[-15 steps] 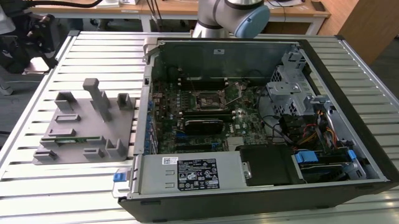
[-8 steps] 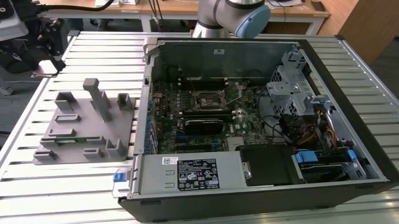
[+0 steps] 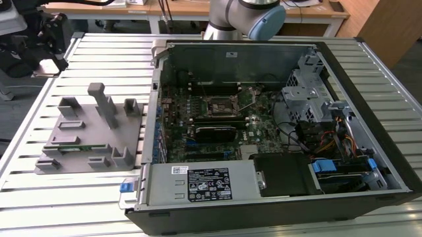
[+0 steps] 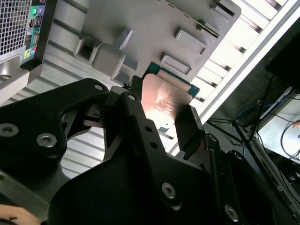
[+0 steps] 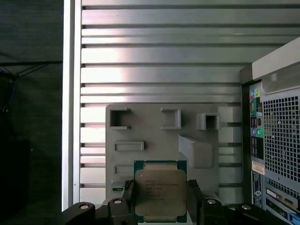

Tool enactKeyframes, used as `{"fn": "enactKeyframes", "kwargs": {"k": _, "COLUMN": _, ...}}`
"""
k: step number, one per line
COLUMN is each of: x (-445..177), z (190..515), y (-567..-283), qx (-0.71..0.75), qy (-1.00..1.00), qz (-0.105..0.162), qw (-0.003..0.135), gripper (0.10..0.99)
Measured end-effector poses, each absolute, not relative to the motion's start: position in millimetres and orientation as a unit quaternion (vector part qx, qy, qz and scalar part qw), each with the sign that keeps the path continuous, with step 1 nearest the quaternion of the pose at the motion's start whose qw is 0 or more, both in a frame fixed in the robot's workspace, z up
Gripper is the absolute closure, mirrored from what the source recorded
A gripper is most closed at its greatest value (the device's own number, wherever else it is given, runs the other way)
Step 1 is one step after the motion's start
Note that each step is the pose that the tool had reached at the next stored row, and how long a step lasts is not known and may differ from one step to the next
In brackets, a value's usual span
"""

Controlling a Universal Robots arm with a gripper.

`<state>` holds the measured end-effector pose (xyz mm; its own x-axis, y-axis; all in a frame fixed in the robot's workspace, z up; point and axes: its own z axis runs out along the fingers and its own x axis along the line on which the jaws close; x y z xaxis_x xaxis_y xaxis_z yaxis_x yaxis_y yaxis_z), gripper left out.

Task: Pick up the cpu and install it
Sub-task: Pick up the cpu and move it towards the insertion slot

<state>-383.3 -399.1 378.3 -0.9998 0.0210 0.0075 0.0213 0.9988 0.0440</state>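
The cpu (image 5: 160,187), a flat square chip with a silvery top and a green rim, sits between the two black fingers of my gripper (image 5: 161,199). The gripper is shut on it. In the second wrist view the cpu (image 4: 165,99) shows its metal top, held by its two side edges in the gripper (image 4: 164,115). Far below it lies a grey parts fixture (image 5: 154,131) on the slatted table. The open computer case (image 3: 264,123) stands at the exterior view's right of that fixture (image 3: 86,138). The square motherboard socket (image 3: 221,103) lies inside the case with its frame raised.
A long green memory stick (image 3: 78,147) rests in a slot of the fixture. The arm's base (image 3: 244,17) stands behind the case. Dark equipment (image 3: 33,39) sits off the table's far corner at the exterior view's left. The table edge (image 5: 70,117) drops to a dark floor.
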Motion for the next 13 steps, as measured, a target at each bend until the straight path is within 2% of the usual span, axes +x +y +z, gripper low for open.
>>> {"fn": "enactKeyframes", "kwargs": {"k": 13, "x": -349, "z": 380, "y": -395, "qx": -0.011, "qy": -1.0, "qz": -0.022, "qw": 0.003, "gripper": 0.561}}
